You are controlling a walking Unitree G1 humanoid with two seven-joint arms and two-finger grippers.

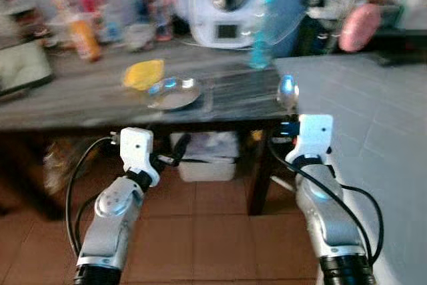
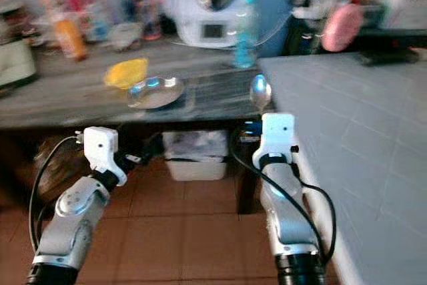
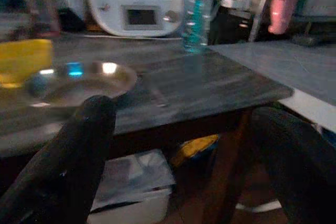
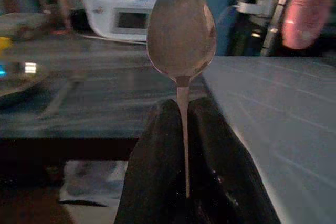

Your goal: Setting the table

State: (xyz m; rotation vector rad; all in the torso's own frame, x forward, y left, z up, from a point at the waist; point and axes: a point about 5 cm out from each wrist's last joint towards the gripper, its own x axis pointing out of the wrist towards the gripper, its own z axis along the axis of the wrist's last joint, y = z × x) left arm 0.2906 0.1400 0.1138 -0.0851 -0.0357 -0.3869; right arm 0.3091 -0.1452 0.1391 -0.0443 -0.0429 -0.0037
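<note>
My right gripper [image 4: 184, 124] is shut on a metal spoon [image 4: 181, 32], bowl pointing up and forward; the spoon [image 1: 287, 93] hovers just before the near right corner of the dark table [image 1: 87, 98]. A round metal plate [image 1: 175, 93] lies on the table near its front edge, with a yellow object [image 1: 143, 73] just behind it. A thin utensil [image 3: 155, 94] lies on the table beside the plate [image 3: 79, 80]. My left gripper [image 3: 184, 145] is open with nothing in it, held low in front of the table edge, in front of the plate.
A white kitchen machine [image 1: 223, 8], a clear blue bottle [image 1: 261, 35] and several jars and bottles [image 1: 83, 31] crowd the table's back. A grey tiled counter [image 1: 360, 111] runs along the right. A white bin [image 1: 207, 155] sits under the table on the reddish tiled floor.
</note>
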